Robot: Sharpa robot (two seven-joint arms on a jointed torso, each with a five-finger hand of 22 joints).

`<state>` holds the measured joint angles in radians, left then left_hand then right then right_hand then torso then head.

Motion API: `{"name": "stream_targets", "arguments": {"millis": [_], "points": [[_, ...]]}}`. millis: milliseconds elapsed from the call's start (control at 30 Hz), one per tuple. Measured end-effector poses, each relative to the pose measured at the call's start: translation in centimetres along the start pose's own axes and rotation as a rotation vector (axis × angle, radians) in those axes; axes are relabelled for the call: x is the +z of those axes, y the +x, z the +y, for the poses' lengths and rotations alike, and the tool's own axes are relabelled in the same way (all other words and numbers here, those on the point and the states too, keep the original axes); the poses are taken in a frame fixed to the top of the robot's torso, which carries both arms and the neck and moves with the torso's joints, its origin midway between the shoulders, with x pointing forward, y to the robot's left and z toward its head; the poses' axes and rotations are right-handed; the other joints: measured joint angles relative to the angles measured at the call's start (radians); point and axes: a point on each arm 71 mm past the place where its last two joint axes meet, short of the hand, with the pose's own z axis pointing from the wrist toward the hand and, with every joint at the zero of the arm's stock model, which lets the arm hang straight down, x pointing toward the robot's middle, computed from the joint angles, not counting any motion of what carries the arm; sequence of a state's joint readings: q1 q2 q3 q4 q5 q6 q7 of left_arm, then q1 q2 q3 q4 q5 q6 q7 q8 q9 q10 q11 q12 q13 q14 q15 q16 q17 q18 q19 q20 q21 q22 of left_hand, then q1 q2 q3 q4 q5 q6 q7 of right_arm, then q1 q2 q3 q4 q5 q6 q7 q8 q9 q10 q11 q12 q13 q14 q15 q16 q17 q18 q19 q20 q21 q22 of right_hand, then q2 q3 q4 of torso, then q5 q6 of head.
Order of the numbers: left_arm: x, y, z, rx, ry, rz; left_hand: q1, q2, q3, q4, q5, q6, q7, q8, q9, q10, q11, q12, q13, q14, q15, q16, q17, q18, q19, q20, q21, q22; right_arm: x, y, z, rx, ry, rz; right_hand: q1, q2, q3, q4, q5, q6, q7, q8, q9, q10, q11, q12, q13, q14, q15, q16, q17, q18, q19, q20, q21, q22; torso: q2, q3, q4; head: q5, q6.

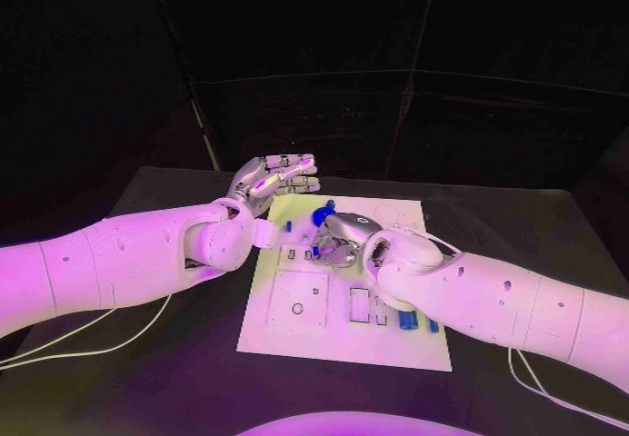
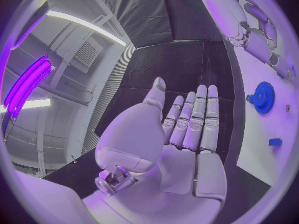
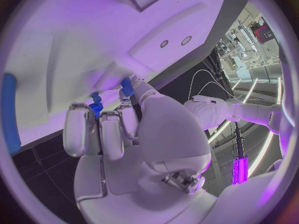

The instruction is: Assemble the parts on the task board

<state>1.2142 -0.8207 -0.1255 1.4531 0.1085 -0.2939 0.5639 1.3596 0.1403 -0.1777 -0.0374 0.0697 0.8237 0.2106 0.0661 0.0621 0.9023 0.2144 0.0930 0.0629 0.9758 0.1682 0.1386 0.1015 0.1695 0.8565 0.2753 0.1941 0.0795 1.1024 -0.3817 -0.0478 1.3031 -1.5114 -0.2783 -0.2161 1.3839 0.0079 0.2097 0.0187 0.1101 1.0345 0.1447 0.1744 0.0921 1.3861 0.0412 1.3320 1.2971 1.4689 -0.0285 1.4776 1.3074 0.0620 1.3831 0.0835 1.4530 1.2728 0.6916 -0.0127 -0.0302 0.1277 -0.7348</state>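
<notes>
While the black table (image 1: 157,195) only carries the job, the white task board (image 1: 295,322) lies flat mid-table, long axis running away from the robot, so both arms can reach it from either side.

Left hand (image 1: 273,180) hovers off the board's far-left corner, fingers straight and spread, palm up-ish, holding nothing. My read: parked clear so it doesn't block the right arm's work.

Right hand (image 1: 344,238) sits low over the board's middle, fingers curled down onto the surface. Right wrist view shows its fingertips (image 3: 96,117) at a small blue part (image 3: 95,106), a second blue piece (image 3: 127,87) just beside. Looks like a pinch, probably to seat the part in the board, but I can't tell if it's actually gripped or just touched.

Blue gear (image 2: 264,97) lies on the board's far end, near the right hand, apart from the left. Small blue block (image 2: 274,142) lies loose nearby. Two blue pieces (image 1: 408,320) lie beside empty slots at the near-right of the board, not yet placed.
</notes>
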Motion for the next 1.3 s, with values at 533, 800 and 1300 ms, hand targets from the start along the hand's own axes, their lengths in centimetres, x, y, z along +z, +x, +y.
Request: {"name": "stream_targets", "arguments": {"millis": [533,800,1300], "points": [[-0.01,0.00,0.00,0.000,-0.001,0.000,0.000,0.000,0.003,-0.003,0.000,0.000,0.000,0.000,0.000,0.000,0.000,0.000,0.000,0.000,0.000,0.000,0.000,0.000,0.000,0.000,-0.004,-0.001,-0.10,-0.04,-0.20,0.000,0.007,0.010,-0.008,-0.008,0.005,-0.005,-0.002,0.002,-0.002,-0.001,-0.002,0.000,0.000,-0.005,-0.005,0.000,0.000,0.000,0.000,0.000,0.000,0.000,0.000,-0.004,0.000,0.0006,-0.0014,0.002,-0.001],[-0.01,-0.02,0.00,0.000,-0.001,0.000,0.000,0.000,0.003,-0.003,0.000,0.000,0.000,0.000,0.000,0.000,0.000,0.000,0.000,0.000,0.000,0.000,0.000,0.000,0.000,0.000,-0.004,-0.001,-0.15,-0.13,-0.37,-0.006,0.012,0.014,-0.010,-0.011,0.006,-0.006,-0.003,0.009,-0.009,-0.010,-0.005,-0.004,-0.004,-0.014,-0.011,0.000,0.000,0.000,0.000,0.000,0.000,0.000,0.000,-0.006,0.001,0.0006,-0.0015,0.001,-0.002],[0.00,0.00,0.01,0.000,-0.001,0.000,0.000,0.000,0.003,-0.003,0.000,0.000,0.000,0.000,0.000,0.000,0.000,0.000,0.000,0.000,0.000,0.000,0.000,0.000,0.000,0.000,-0.004,-0.001,-0.16,-0.01,-0.44,-0.014,0.017,0.016,-0.027,-0.027,0.006,-0.006,-0.005,-0.001,-0.010,-0.025,-0.008,-0.024,0.009,-0.039,-0.034,0.000,0.000,-0.003,0.001,0.000,0.000,0.000,0.000,-0.012,0.001,0.0005,-0.0015,-0.002,-0.001]]}}
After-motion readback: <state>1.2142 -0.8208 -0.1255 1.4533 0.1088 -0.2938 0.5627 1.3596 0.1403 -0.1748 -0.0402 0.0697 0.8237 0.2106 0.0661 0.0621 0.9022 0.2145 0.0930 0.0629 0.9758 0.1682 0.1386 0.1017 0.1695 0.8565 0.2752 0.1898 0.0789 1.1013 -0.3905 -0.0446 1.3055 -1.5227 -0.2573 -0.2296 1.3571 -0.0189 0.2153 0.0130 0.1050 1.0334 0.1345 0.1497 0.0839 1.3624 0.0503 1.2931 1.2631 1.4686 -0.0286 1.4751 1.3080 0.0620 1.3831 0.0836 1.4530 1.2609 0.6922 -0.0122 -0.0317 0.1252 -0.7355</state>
